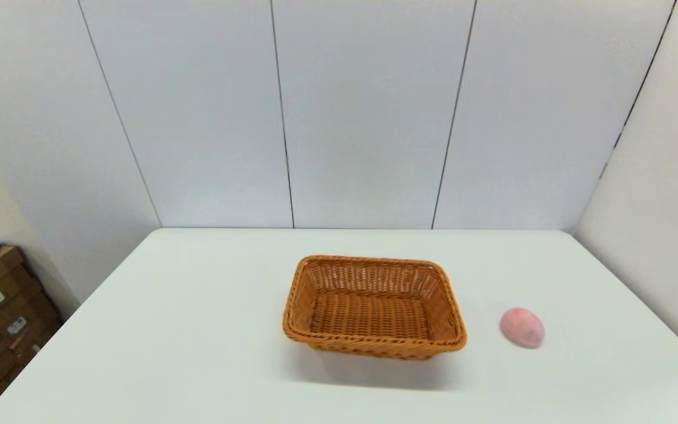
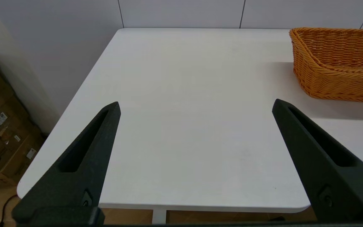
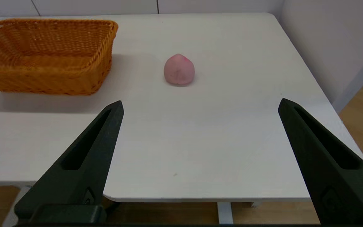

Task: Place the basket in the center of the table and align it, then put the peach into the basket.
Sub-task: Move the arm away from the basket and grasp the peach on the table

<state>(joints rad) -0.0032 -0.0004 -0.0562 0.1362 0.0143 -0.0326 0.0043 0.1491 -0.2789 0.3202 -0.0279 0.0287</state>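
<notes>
I have both arms pulled back off the near edge of the table [image 1: 198, 330], out of my head view. The left pincer [image 2: 195, 108] hangs spread wide, holding nothing; the right pincer [image 3: 200, 105] is equally wide apart and empty. The basket [image 1: 374, 306] sits about mid-table, cut off in both wrist views. The peach [image 1: 521, 327] lies on the table to its right, apart from it.
</notes>
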